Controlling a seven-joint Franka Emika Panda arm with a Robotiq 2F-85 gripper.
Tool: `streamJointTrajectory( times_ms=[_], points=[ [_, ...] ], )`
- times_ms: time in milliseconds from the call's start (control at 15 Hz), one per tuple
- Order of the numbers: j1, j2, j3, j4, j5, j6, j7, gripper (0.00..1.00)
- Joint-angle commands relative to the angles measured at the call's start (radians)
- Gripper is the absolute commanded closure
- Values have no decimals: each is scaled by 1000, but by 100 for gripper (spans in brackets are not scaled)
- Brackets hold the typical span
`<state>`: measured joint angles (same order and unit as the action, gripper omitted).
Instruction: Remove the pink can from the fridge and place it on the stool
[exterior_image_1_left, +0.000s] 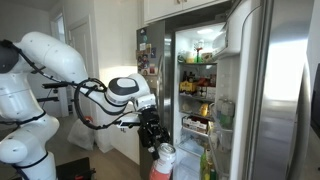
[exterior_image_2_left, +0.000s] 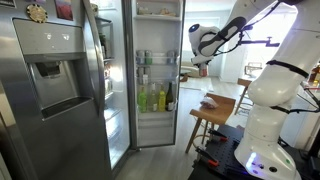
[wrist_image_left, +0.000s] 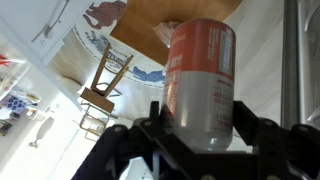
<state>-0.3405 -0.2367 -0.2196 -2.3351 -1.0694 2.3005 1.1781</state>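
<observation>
Gripper (wrist_image_left: 200, 128) clenched around pink can (wrist_image_left: 202, 75). Wooden stool (exterior_image_2_left: 216, 104) close under gripper, just beside open fridge (exterior_image_2_left: 60, 110).

Arm (exterior_image_1_left: 45, 60) – glossy white, bulbous rounded segments, dark bands at joints. Black cables (exterior_image_1_left: 88, 103) loop along forearm. Gripper (exterior_image_1_left: 156, 140) – matte black, blocky, with angular fingers (wrist_image_left: 250, 135). Wide white base (exterior_image_2_left: 262, 135), bluish glow low down.

Open room lies between the fridge (exterior_image_2_left: 60, 110) and the stool (exterior_image_2_left: 216, 104), whose seat has a small pinkish item on it; bottles (exterior_image_2_left: 155, 98) crowd the fridge shelves, leaving narrow gaps.
</observation>
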Motion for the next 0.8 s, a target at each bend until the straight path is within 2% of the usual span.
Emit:
streamJointTrajectory(
  times_ms=[0,400,733],
  points=[
    [-16,-17,-11,-35,-144,-17,161,52],
    [-17,-22,-72,-97,-308,-18,355,52],
    [-42,-6,-151,-117,-406,-6,420,52]
  ],
)
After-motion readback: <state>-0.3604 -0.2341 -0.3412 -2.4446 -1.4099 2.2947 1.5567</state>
